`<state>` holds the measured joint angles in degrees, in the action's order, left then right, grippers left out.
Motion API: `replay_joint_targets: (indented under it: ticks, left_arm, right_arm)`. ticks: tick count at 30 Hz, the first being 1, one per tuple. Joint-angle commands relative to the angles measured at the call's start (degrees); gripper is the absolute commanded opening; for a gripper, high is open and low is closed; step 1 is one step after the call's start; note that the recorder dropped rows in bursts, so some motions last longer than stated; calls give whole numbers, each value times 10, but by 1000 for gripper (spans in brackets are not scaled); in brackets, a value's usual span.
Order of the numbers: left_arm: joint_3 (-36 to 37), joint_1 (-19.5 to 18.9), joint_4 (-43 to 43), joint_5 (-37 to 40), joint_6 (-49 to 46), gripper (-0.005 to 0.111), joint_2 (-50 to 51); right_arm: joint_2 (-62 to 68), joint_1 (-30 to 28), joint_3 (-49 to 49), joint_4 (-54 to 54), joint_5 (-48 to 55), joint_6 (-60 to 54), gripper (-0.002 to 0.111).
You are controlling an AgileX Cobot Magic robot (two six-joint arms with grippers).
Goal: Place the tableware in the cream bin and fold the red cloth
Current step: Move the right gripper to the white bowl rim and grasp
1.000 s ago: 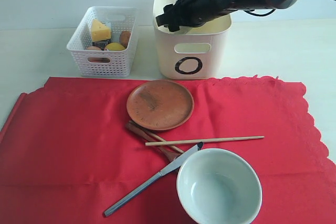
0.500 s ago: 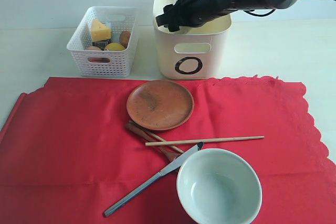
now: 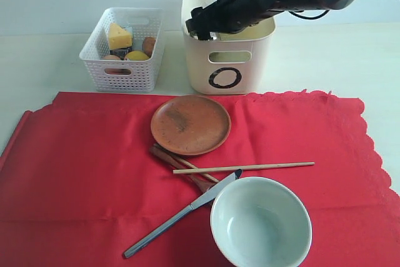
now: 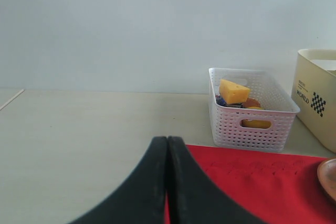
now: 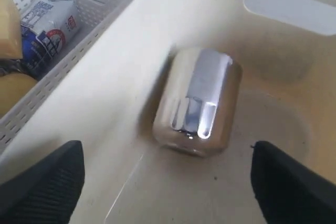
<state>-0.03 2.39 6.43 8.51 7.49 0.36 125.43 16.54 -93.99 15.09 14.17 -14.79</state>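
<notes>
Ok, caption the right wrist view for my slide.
Shiny steel cup lying loose inside the tall cream plastic bin, with the open right hand poised over it.

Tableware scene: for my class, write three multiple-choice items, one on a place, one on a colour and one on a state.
1. Where is the steel cup? A on the red cloth; B in the cream bin; C in the white basket.
2. What colour is the plate? A blue; B brown; C black.
3. How does the left gripper stand? A wide open; B shut on the knife; C shut on nothing.

Answers:
1. B: the right wrist view shows the cup inside the bin's cream walls.
2. B: the exterior view shows the plate brown.
3. C: the left wrist view shows its fingers pressed together with nothing between them.
</notes>
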Motion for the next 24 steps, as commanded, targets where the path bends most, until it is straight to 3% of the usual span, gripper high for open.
replay_joint_targets:
  ticks: [1, 7, 15, 22, 24]
  left_arm:
    - [0, -1, -1, -3, 1, 1, -4]
    - [0, -1, -1, -3, 0, 1, -4]
    - [0, -1, -1, -3, 1, 1, -4]
    - [0, -1, -1, -3, 2, 1, -4]
    - [0, -1, -1, -3, 2, 1, -4]
  right_arm:
    - [-29, -2, -4, -9, 17, -2, 82]
    - [-94, -2, -4, -9, 68, -2, 82]
    - [-221, -2, -4, -58, 243, -8, 82]
    - [-214, -2, 0, 17, 558, -246, 82]
    - [-207, -2, 22, 50, 558, -271, 82]
